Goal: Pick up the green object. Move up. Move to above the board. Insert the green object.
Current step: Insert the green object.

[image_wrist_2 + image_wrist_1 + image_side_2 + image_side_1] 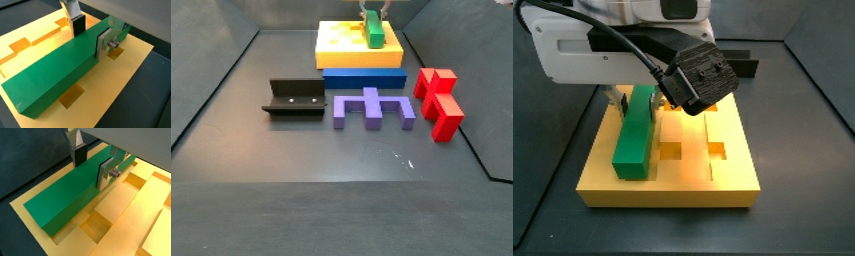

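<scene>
The green object (pixel 63 198) is a long green bar lying lengthwise along one edge lane of the yellow-orange board (pixel 137 215). It shows in both wrist views (pixel 53 75) and both side views (pixel 636 140) (pixel 374 33). My gripper (pixel 92 164) straddles the bar near its middle, with the dark pad on one side and the silver plate on the other, both against the bar's sides (pixel 90 34). In a side view the gripper (pixel 632 101) is low over the board (pixel 673 185). Whether the bar is fully seated, I cannot tell.
In a side view a blue bar (pixel 365 78) lies against the board's (pixel 338 42) front. A purple block (pixel 372 108), a red block (pixel 436 82) (pixel 448 113) and the dark fixture (pixel 294 98) stand on the floor in front. Square holes (pixel 716 150) open beside the bar.
</scene>
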